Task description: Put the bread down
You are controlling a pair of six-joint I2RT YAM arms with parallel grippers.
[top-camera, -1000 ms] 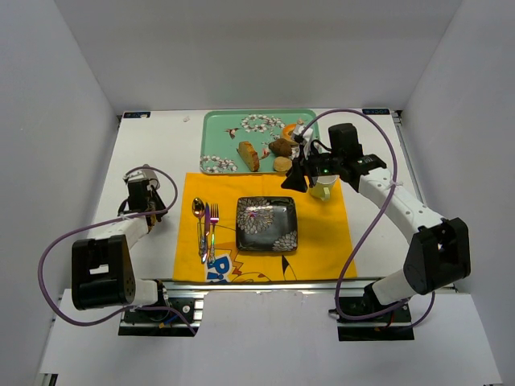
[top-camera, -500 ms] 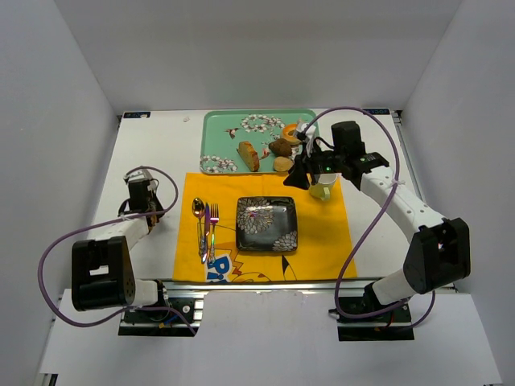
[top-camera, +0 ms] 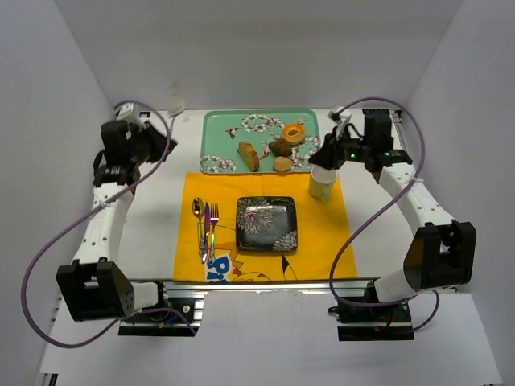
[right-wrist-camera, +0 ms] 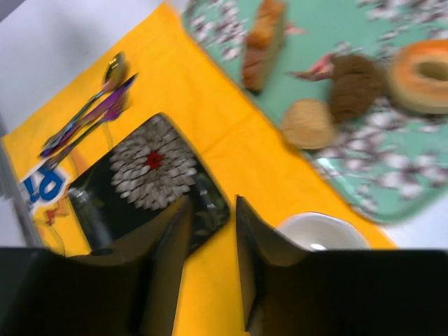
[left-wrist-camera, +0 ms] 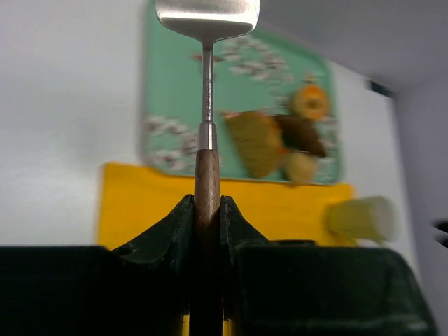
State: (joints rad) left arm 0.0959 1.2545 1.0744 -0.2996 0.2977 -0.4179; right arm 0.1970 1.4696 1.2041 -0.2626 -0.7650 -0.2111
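- Left gripper [left-wrist-camera: 207, 204] clenched on the spatula [left-wrist-camera: 207, 17] handle, with the blade aimed at the tray [left-wrist-camera: 168, 84], presumably to scoop the bread [left-wrist-camera: 310, 102] at upper right.
- Right gripper [right-wrist-camera: 210, 234] has its jaws parted, seemingly empty, though the view is blurred.

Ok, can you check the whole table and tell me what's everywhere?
Surface: white table with yellow mat.
Job's things: ring bread on green tray, untouched.
Clutter: loaf slice, bun, brown lump, mug, black plate, cutlery.
End effectors: left end effector shut on spatula; right end effector open, empty.
Cables: purple cables loop by both arms.
Surroundings: white walls.
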